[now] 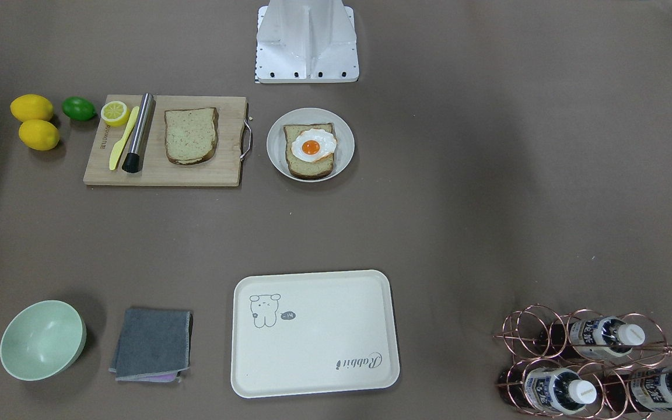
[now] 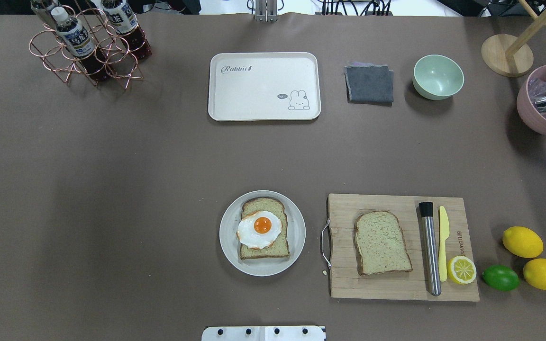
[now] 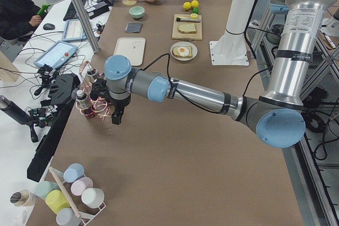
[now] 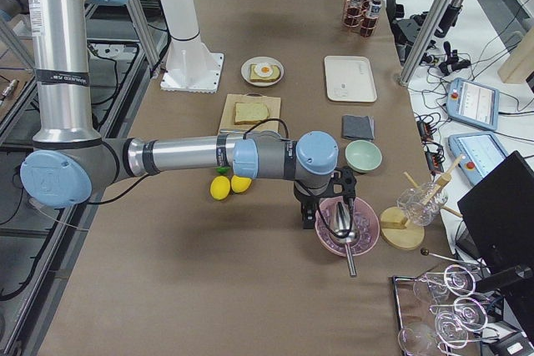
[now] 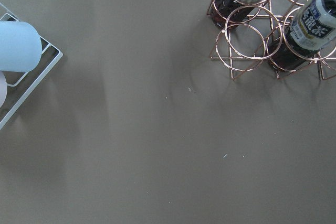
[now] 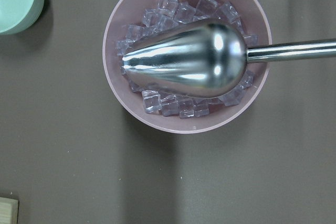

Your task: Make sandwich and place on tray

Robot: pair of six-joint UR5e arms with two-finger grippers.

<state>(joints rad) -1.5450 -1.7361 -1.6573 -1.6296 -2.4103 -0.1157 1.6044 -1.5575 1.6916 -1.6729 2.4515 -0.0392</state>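
Both hands appear only in the side views, small and dark, but both are wide open. The left hand (image 3: 115, 117) points down beside the bottle rack (image 3: 90, 104) near the far left corner. The right hand (image 4: 305, 216) hangs by the pink bowl (image 6: 189, 127) at the right end.

The sandwich is unassembled. One slice (image 2: 275, 246) carries the egg (image 2: 259, 228) on the grey plate (image 2: 229, 246) at the middle of the near edge. The second slice (image 2: 382, 242) lies on the cutting board (image 2: 386, 289) just beside the plate. The tray (image 2: 263, 85) lies at the middle of the far edge, well apart.
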